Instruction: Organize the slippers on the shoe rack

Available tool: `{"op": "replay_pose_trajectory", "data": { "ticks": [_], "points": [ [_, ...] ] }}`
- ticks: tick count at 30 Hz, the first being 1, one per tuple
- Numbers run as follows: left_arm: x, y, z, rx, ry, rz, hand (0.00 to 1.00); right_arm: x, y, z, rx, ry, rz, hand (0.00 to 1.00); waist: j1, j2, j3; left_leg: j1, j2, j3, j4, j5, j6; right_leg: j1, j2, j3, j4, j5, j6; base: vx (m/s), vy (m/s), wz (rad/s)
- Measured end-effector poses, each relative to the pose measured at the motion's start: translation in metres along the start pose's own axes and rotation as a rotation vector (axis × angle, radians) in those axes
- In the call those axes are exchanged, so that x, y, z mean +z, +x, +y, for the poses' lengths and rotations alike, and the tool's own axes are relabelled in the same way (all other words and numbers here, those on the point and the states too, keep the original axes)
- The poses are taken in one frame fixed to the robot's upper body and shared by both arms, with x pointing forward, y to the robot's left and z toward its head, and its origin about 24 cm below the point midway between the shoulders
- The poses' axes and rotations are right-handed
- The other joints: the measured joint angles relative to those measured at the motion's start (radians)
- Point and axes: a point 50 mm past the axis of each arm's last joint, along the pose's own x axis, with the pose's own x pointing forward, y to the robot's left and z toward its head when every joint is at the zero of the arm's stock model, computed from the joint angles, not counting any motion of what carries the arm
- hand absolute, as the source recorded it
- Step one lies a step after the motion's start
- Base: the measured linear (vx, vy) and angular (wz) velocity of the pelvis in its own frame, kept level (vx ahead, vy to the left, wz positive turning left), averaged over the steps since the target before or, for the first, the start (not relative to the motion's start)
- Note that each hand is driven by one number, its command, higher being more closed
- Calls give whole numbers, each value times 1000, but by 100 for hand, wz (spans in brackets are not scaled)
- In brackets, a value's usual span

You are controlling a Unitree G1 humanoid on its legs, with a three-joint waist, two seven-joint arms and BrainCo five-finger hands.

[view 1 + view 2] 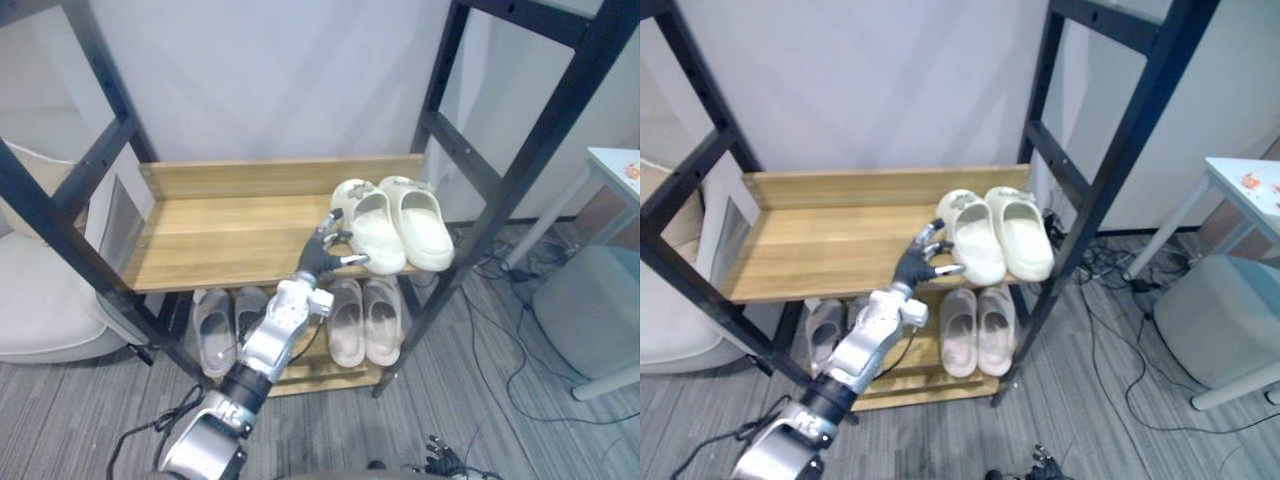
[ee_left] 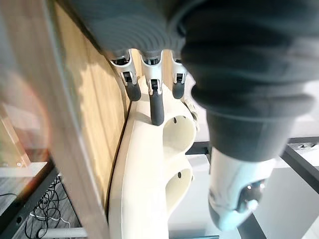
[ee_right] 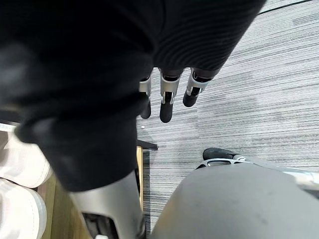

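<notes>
All of the floor: grey ribbed carpet (image 1: 60, 420) runs under and around the shoe rack (image 1: 530, 150), with loose cables (image 1: 490, 270) lying by the rack's right foot.
Right hand: the right hand (image 3: 167, 99) hangs low over the carpet, fingers straight and relaxed, holding nothing.
Lower shelf: the low wooden board (image 1: 300, 378) carries a grey pair (image 1: 212, 335) on its left and a beige pair (image 1: 347, 325) a gap away from it on the right.
Upper shelf: the light wooden board (image 1: 230, 230) is bare on its left and middle; the cream pair (image 1: 420, 230) stands side by side at its right end, heels toward the front edge.
Left hand: the left hand (image 1: 318, 255) reaches over the front edge of the upper shelf to the left cream slipper (image 1: 378, 240). Its fingers are spread and nearly straight, and the fingertips (image 2: 157, 112) are close by the slipper's left side. The thumb stands apart, and nothing is gripped.
Sides of the room: a white cushioned seat (image 1: 40, 300) stands left of the rack; a white table (image 1: 615, 165) and a grey stool (image 1: 590, 310) stand right of it.
Back: a plain pale wall (image 1: 280, 80) stands behind the black frame.
</notes>
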Motion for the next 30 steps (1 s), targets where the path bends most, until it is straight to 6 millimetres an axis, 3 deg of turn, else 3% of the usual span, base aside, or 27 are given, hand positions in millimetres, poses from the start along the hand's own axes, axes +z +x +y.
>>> {"op": "replay_pose_trajectory", "data": {
  "ticks": [11,18,25,28,30],
  "points": [
    [8,-3,6,26,-8,-25,0,5,2,1,1,-1,-14,0,-4,1,0,0,0,-9,-11,0,0,-1,1,-10,-1,-1,1,-2,-3,1],
    [36,-20,6,10,-75,-169,0,7,2,1,6,-8,-17,0,1,1,0,-4,-6,-30,-14,1,1,5,1,-33,4,-3,4,-5,-7,8],
    [65,-49,-33,-209,-222,-316,0,2,2,0,6,-18,3,0,23,7,2,-18,-9,-54,7,-5,5,-1,-15,-42,46,-30,12,-26,-8,12],
    [55,-64,-49,-317,-296,-278,0,1,2,0,8,-22,4,0,29,10,1,-16,-7,-53,21,-13,3,-2,-16,-43,62,-40,10,-11,-5,-1],
    [33,-78,-56,-368,-318,-181,0,3,3,-2,5,-26,0,0,28,22,-6,-16,-5,-52,22,-13,3,-3,-14,-42,62,-41,8,-17,-10,-1]
  ]
}}
